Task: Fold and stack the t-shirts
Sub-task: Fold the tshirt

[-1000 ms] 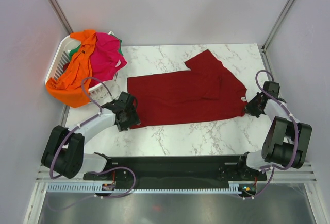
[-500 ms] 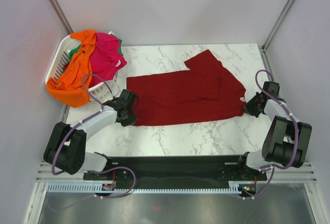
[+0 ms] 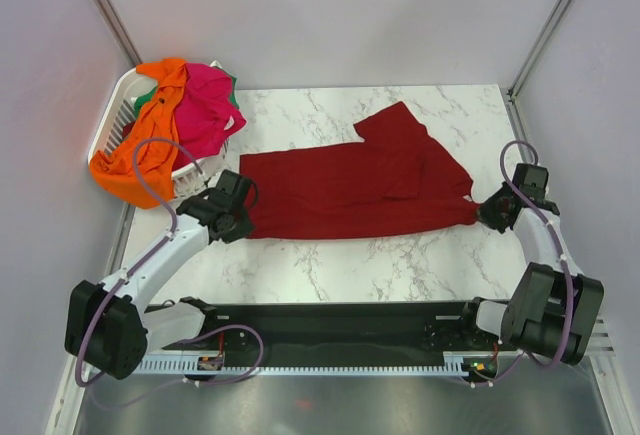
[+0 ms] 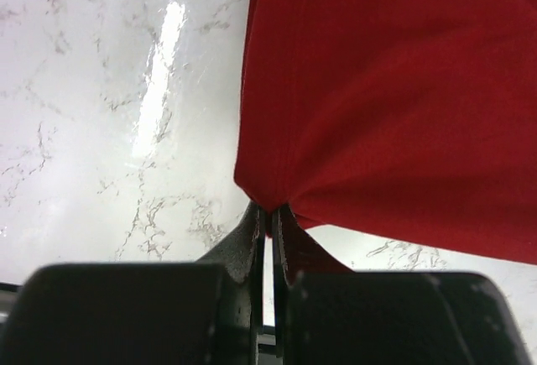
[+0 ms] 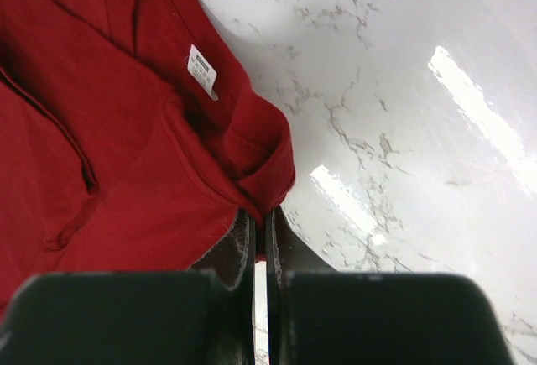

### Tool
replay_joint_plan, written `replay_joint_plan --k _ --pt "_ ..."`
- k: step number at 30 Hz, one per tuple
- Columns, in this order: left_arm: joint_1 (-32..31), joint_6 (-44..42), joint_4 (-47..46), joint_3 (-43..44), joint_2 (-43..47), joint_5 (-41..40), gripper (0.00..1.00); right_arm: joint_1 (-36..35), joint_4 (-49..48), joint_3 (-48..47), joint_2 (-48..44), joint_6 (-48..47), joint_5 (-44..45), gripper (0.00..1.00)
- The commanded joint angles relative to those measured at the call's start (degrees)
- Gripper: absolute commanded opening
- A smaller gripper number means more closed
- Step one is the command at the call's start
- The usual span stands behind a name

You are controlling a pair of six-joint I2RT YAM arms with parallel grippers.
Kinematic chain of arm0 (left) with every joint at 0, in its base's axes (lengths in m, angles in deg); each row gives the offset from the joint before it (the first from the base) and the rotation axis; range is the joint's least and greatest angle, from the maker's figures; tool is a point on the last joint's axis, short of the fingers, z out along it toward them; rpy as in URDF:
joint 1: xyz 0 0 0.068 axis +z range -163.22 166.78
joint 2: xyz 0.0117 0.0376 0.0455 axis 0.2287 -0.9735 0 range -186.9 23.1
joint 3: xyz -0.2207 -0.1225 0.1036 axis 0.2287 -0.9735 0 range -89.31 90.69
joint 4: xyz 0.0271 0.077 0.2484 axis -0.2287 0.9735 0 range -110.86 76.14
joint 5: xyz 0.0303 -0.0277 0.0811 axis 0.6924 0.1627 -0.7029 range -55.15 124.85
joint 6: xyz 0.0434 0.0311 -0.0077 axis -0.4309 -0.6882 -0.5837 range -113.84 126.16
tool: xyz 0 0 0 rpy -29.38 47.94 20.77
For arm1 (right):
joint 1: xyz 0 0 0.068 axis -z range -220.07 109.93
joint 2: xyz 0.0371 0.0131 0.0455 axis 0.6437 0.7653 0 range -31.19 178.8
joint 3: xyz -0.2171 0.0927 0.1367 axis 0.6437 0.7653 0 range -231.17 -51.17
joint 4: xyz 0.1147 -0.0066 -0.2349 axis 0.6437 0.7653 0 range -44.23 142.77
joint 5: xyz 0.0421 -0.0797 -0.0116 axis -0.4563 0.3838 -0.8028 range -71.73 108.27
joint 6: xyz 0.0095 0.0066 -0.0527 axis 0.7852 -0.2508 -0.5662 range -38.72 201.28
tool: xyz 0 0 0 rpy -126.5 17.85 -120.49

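Here, t-shirt (image 3: pixel 350 185) taut between left tool (image 3: pixel 244 223), right tool (image 3: pixel 481 213)

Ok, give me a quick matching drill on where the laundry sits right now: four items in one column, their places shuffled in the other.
1 dark red cotton t-shirt
2 orange cotton t-shirt
3 hot pink cotton t-shirt
4 white slatted plastic laundry basket

A at the far-left corner of the marble table
B spread across the tabletop
C draped over the basket's near rim
D piled in the basket's middle

Pairs: 1-B, 2-C, 3-D, 4-A
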Motion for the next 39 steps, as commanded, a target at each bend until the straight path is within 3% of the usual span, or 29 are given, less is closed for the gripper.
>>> replay_joint_plan --k 1,4,5,6,7,8,9,10,12,16,20,25,27,30,33,35,39 --pt "0.46 0.76 4.03 -0.58 0.23 -1.7 0.03 0.22 1.91 1.34 -4.21 1.61 3.34 0.03" --pt "0.37 2.08 4.74 -1.37 1.11 1.46 0.15 0.14 3.84 2.22 -5.62 1.61 2.73 0.35" --pt "0.37 2.69 4.74 -1.72 1.81 3.99 0.18 0.14 4.89 2.57 -6.06 1.52 2.73 0.51" --pt "0.28 2.96 4.83 -2.25 2.6 5.32 0.29 0.22 5.42 2.58 -7.11 1.43 3.08 0.61" --pt "0.28 3.13 4.92 -2.34 4.35 7.77 0.38 0.4 6.12 2.49 -7.99 1.61 3.51 0.77" --pt "0.28 3.05 5.09 -2.17 5.32 8.58 0.47 0.4 6.91 1.88 -8.95 1.7 4.04 0.84" --pt "0.2 2.96 6.14 -1.56 6.38 9.03 0.63 0.49 7.18 1.44 -11.05 2.13 5.18 0.88" --pt "0.2 2.79 6.84 -0.68 7.6 9.03 0.68 0.49 7.53 0.74 -12.03 2.31 5.19 0.92" --pt "0.2 0.77 10.17 3.43 9.37 8.16 0.78 0.4 8.32 -2.33 -14.14 3.45 4.15 0.93" --pt "0.2 -6.42 13.35 12.06 8.5 2.54 0.82 -2.05 2.54 -5.5 -14.33 9.68 -2.44 0.94" --pt "0.28 -14.51 12.83 16.11 6.48 -4.85 0.86 -17.31 -3.1 -17.93 -4.25 7.6 2.89 0.98" --pt "0.37 -17.34 8.09 11.3 7.79 -4.43 0.86 -18.85 -2.49 -37.03 21.67 -0.48 -0.87 0.98" --pt "0.37 -19.09 4.24 7.27 9.37 -3.19 0.87 -18.94 -1.78 -48.1 33.15 -2.68 -2.27 0.98" --pt "0.37 -19.54 3.25 7.5 11.21 -1.78 0.91 -18.85 -0.64 -65.84 49.23 -7.43 -9.36 0.98" --pt "0.37 -20.42 1.67 6.27 12.36 -2.49 0.96 -18.76 1.38 -82.29 62.69 -7.44 -11.15 0.97" --pt "0.46 -20.5 1.66 6.19 11.49 -1.78 0.96 -18.76 1.82 -91.84 67.92 -6.75 -10.55 0.95" --pt "0.46 -20.42 1.84 6.27 9.73 -2.4 0.94 -18.76 -0.37 -101.03 79.0 -4.55 -10.89 0.91"
